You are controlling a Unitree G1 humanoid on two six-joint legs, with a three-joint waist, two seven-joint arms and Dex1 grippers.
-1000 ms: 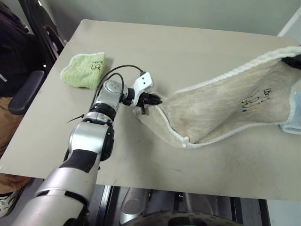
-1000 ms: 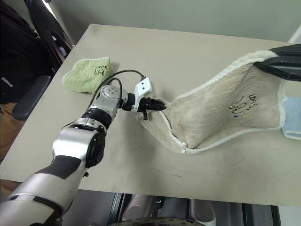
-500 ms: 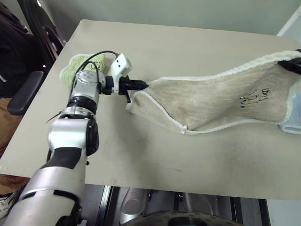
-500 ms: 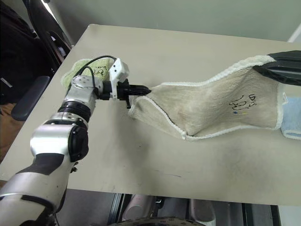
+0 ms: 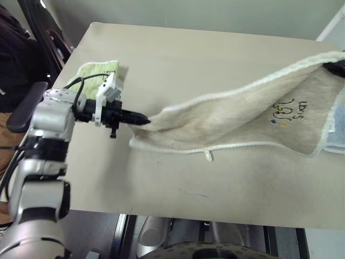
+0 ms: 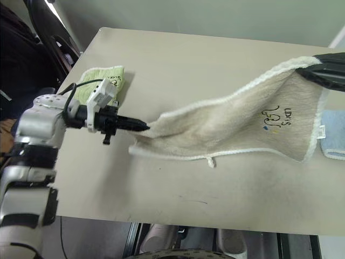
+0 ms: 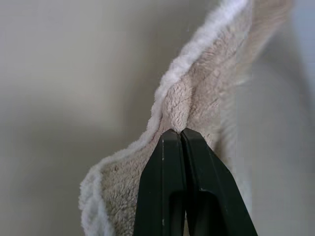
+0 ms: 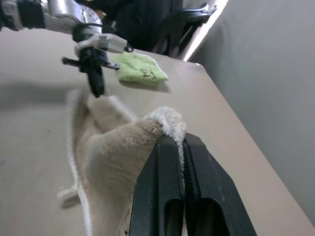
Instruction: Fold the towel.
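Observation:
The beige towel (image 5: 237, 116) with white edging hangs stretched above the table between both grippers, its dark logo (image 5: 288, 107) near the right end and a small white loop (image 5: 207, 156) dangling from the lower edge. My left gripper (image 5: 144, 118) is shut on the towel's left corner, level and pointing right. In the left wrist view the closed fingers (image 7: 170, 196) pinch the terry edge (image 7: 187, 93). My right gripper (image 6: 318, 73) is shut on the towel's upper right corner, held higher; its fingers (image 8: 172, 196) clamp the white edging (image 8: 170, 120).
A folded lime-green towel (image 5: 97, 75) lies on the table (image 5: 215, 183) behind my left gripper. A light-blue towel (image 6: 334, 143) lies at the right edge, partly under the beige one. A dark chair (image 5: 32, 102) and a seated person are off the table's left side.
My left gripper has pulled the towel's corner leftward, toward me and up, drawing the sagging fold taut. The right gripper has kept its hold in place.

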